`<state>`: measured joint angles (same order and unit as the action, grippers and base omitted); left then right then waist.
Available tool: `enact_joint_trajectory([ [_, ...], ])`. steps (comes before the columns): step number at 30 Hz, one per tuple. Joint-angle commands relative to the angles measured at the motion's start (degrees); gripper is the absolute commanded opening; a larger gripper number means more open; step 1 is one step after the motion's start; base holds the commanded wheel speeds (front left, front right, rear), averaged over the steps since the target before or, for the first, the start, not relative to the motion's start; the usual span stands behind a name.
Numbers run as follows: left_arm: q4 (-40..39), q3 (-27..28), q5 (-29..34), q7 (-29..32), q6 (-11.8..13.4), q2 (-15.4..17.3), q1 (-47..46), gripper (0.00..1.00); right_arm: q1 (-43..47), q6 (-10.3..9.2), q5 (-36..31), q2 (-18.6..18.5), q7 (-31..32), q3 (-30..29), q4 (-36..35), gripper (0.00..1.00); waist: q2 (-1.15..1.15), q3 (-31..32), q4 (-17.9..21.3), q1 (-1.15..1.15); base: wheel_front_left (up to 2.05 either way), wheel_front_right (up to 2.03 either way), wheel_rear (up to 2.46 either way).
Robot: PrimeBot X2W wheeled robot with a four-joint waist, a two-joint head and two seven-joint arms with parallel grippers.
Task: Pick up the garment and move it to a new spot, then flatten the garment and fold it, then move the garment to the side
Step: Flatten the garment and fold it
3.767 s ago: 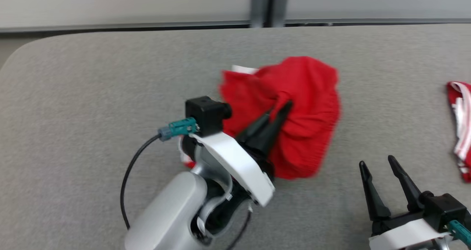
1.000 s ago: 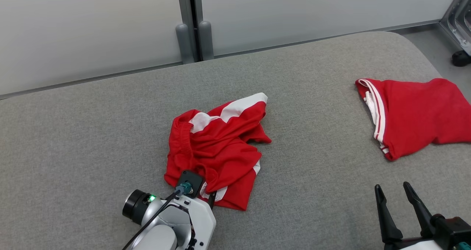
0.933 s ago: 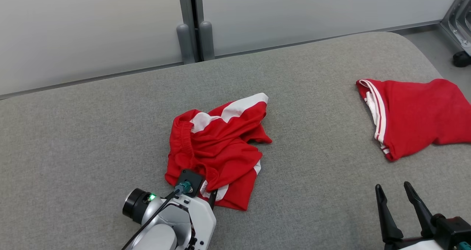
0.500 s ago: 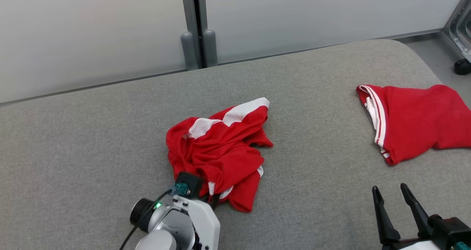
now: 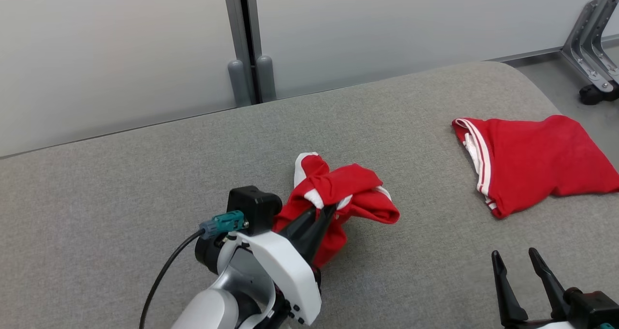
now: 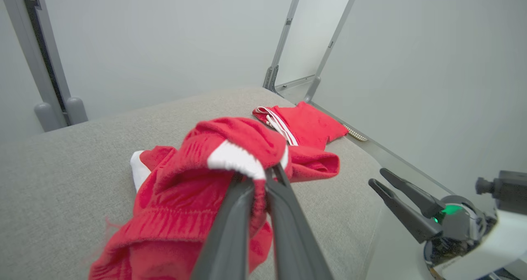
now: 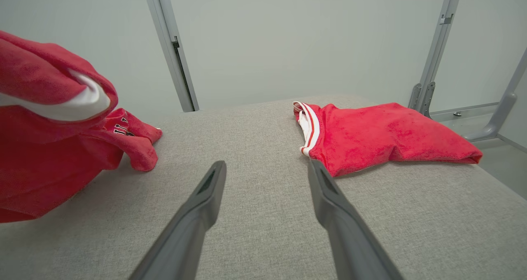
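Here's the left gripper (image 5: 325, 212), fingers pressed together and pinching a white-trimmed fold of the red garment (image 5: 353, 186) right at the tips. The cloth bunches up around and just beyond those tips and hangs beneath them, and one end trails on the grey table (image 5: 121, 174) past the gripper. Over to the right gripper (image 5: 516, 259): it sits low above the table, fingers spread wide. Ahead of it lies a second red garment (image 5: 527, 164) with white stripes, resting on the table well apart from the held one.
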<state>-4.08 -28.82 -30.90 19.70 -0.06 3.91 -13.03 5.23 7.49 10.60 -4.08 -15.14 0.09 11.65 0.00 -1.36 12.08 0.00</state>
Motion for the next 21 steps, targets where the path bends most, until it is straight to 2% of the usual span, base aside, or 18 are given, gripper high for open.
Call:
enact_joint_trajectory([
  [1,-1.34,-0.04,-0.61,0.79,0.64,0.34,1.71,0.00,0.22,0.01,0.27,-0.51,0.01,-0.35,-0.11,1.00,0.00,0.07,0.32,0.00,0.00,0.00,0.00],
  [5,-0.54,-0.83,-4.13,3.11,0.59,0.22,5.56,0.00,0.79,0.01,0.57,-0.56,0.01,-0.47,0.30,1.00,0.00,-0.61,0.27,0.00,0.00,0.00,0.00],
  [6,0.60,-1.22,-4.17,2.88,0.16,0.18,5.88,0.42,0.73,0.01,0.59,-0.49,0.01,-0.35,0.39,1.00,0.00,-0.89,0.21,0.00,0.00,0.00,0.00],
  [7,2.26,-1.96,-3.74,2.54,-0.26,0.17,6.18,0.89,0.54,0.01,0.69,-0.41,0.01,-0.09,0.51,1.00,0.00,-1.28,0.17,0.00,0.00,0.00,0.00],
  [8,4.20,-2.83,-3.92,2.17,-0.88,0.06,6.65,1.00,0.20,0.01,0.84,-0.33,0.01,0.21,0.74,1.00,0.00,-1.56,0.15,0.00,0.00,0.00,0.00],
  [14,13.47,-7.11,-6.49,-2.46,-2.26,-0.72,7.88,1.00,-1.38,0.01,1.53,-0.14,0.01,1.09,1.50,1.00,0.00,-2.50,0.36,0.00,0.00,0.00,0.00],
  [21,16.05,-8.00,-8.70,-7.06,-0.38,-0.90,7.10,1.00,-0.50,0.01,1.75,-0.89,0.01,-0.17,1.53,1.00,0.00,-2.93,-0.71,0.00,0.00,0.00,0.00],
])
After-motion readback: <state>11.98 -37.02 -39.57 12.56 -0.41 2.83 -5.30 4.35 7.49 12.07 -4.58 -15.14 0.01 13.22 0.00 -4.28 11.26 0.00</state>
